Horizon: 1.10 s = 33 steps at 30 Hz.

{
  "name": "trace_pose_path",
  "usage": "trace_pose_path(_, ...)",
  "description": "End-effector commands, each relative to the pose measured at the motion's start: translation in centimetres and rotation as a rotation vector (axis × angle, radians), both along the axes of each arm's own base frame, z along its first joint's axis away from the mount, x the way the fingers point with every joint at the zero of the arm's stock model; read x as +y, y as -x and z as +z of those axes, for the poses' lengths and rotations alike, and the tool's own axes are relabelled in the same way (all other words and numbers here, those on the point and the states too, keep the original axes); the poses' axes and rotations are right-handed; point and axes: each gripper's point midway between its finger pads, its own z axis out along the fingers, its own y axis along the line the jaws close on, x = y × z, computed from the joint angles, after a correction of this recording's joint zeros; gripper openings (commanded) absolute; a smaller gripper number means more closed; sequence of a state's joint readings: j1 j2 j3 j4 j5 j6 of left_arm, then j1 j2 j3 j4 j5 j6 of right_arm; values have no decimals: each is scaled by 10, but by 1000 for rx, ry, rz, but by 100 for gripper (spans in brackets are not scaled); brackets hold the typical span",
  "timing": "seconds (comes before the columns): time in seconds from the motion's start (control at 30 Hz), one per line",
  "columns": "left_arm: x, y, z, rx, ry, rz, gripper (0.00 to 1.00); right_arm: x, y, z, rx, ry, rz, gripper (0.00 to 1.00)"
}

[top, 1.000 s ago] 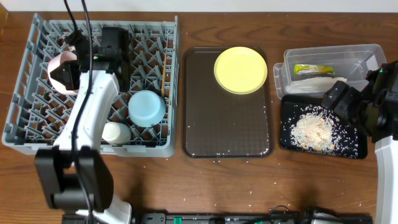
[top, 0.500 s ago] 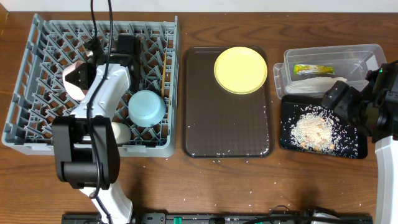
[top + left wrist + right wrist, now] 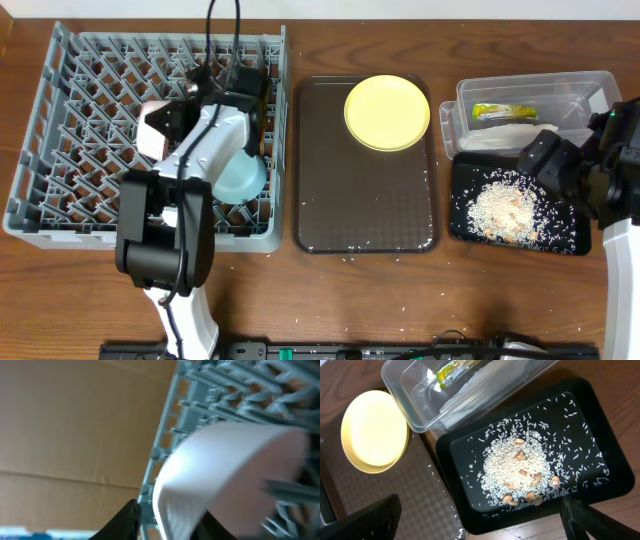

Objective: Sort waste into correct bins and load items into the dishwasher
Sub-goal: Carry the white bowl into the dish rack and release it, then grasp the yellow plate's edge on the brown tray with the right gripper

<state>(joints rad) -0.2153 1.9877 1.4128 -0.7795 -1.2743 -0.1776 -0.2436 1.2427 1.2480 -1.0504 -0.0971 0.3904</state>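
Presently, the grey dish rack [image 3: 60, 190] is seen at the left of the table [image 3: 450, 290]. The brown serving tray [image 3: 365, 200] lies just beside it, with the yellow plate [image 3: 387, 112] resting at its far end. At right, the clear tub [image 3: 530, 82] is noted holding the napkin [image 3: 500, 138] and the wrapper [image 3: 503, 111]. The black tray [image 3: 465, 230] lies against its near side, with rice crumbs [image 3: 512, 467] heaped inside. The white bowl [image 3: 225, 460] is tilted between the opening fingers of the left gripper [image 3: 185, 108] over the rack; contact with the pegs cannot be told. The light blue bowl [image 3: 243, 178] sits in the rack nearby. The right gripper [image 3: 480, 505] is held over the black tray, fingers spread wide.
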Motion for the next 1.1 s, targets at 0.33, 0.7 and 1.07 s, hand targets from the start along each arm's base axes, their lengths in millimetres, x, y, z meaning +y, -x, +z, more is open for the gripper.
trace_pose_path(0.33,-45,33,83,-316,784,-204,8,-2,0,2,-6,-1,-15,99)
trace_pose_path(0.7,13,-14,0,-253,1263,-233,7,-2,0,2,-6,-1,-15,99)
trace_pose_path(1.07,-24,3,-37,-82,1467,-224,7,-2,0,2,-6,-1,-15,99)
